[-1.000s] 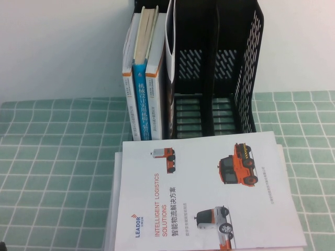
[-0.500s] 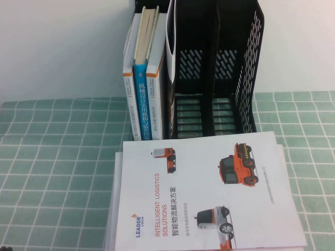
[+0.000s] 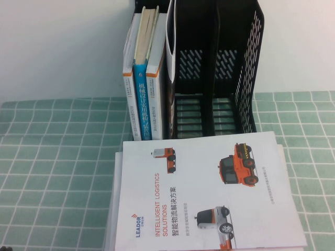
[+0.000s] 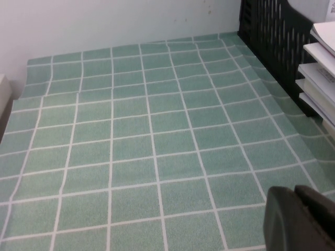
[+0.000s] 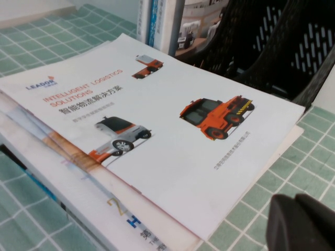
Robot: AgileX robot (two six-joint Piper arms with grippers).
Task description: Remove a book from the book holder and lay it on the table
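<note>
The book (image 3: 209, 193) lies flat, white cover with orange vehicles up, on top of a stack on the table (image 3: 57, 157), right in front of the black book holder (image 3: 246, 68). Neither gripper shows in the high view. In the right wrist view my right gripper (image 5: 296, 201) is shut and empty, over green tiles just beside the book's (image 5: 172, 125) corner, apart from it. In the left wrist view my left gripper (image 4: 296, 196) is shut and empty, low over the bare table (image 4: 131, 146), away from the holder (image 4: 272, 42).
Thick blue-and-white-spined books (image 3: 144, 78) stand against the holder's left side. A curled brochure (image 3: 168, 57) stands in its leftmost compartment; the other two compartments hold nothing. Other brochures (image 5: 63, 167) lie under the book. A white wall runs behind.
</note>
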